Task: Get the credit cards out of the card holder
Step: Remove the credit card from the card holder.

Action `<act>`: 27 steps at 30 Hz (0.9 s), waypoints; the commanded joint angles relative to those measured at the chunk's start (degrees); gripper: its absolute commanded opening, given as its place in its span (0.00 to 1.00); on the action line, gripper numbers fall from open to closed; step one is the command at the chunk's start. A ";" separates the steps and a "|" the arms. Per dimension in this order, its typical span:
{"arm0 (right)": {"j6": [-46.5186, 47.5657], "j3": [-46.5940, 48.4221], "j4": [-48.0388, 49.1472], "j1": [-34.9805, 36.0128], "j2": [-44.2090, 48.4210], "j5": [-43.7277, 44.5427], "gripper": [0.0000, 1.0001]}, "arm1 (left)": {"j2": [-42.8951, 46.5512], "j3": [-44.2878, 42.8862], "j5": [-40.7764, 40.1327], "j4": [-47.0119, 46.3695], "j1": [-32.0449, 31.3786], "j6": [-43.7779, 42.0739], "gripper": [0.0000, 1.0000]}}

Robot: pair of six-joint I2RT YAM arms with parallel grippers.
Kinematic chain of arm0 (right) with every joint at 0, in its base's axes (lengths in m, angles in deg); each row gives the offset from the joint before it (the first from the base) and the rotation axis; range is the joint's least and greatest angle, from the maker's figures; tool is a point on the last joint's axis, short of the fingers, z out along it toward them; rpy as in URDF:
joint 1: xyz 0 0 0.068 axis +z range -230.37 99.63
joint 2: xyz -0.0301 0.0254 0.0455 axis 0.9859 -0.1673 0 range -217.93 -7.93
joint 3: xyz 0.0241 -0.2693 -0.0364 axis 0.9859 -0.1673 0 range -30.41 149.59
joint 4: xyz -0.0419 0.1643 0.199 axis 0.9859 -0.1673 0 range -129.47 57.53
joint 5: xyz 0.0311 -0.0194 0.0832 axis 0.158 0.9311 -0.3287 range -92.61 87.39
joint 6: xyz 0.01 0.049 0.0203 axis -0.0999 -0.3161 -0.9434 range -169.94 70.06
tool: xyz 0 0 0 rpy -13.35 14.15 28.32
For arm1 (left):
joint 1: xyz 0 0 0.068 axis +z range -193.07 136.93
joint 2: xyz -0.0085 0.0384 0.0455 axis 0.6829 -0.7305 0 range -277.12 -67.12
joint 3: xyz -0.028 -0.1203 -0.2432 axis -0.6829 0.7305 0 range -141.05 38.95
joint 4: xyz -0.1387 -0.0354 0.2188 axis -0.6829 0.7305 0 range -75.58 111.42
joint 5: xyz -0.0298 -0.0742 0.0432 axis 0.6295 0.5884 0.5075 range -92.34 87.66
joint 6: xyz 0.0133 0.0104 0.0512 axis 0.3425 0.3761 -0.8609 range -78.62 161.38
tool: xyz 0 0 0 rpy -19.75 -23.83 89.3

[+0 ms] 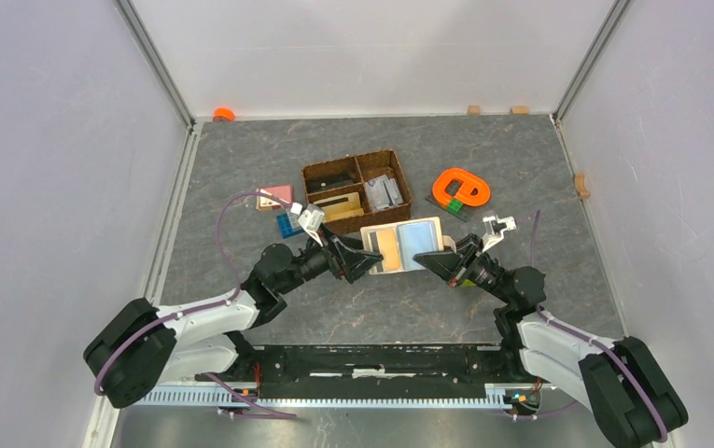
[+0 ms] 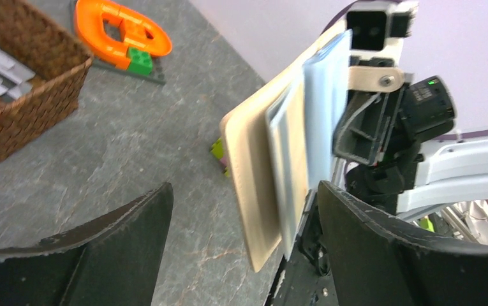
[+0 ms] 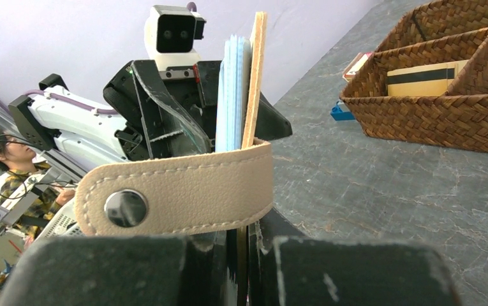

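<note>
The beige card holder point(image 1: 402, 245) hangs open above the middle of the table, its pale blue-grey inside facing up. My right gripper point(image 1: 443, 261) is shut on its right edge; in the right wrist view the snap tab point(image 3: 177, 194) lies across my right gripper point(image 3: 247, 239). Thin pale blue layers point(image 3: 231, 95) stand upright beside the beige cover point(image 3: 256, 76); which of them are credit cards I cannot tell. My left gripper point(image 1: 364, 259) is open at the holder's left edge. In the left wrist view my left gripper point(image 2: 244, 191) has one finger on each side of the holder's point(image 2: 254, 172) edge.
A brown woven divided basket point(image 1: 401, 182) stands behind the holder, with a tan card with a dark stripe point(image 3: 423, 76) in one compartment. An orange toy on a plate point(image 1: 460, 189) lies back right. Small pink and blue items point(image 1: 278, 198) lie left of the basket.
</note>
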 commanded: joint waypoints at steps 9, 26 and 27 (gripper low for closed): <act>-0.74 0.87 7.02 0.52 -1.19 -1.74 0.00 | -0.37 0.84 3.75 -11.25 0.26 1.76 0.43; 10.10 2.71 -12.43 0.52 3.69 5.20 0.24 | 1.12 0.32 0.77 -5.93 0.24 1.03 0.02; 11.30 3.28 -15.93 0.51 4.37 6.28 0.33 | 1.14 0.27 0.73 -5.54 0.24 0.98 0.02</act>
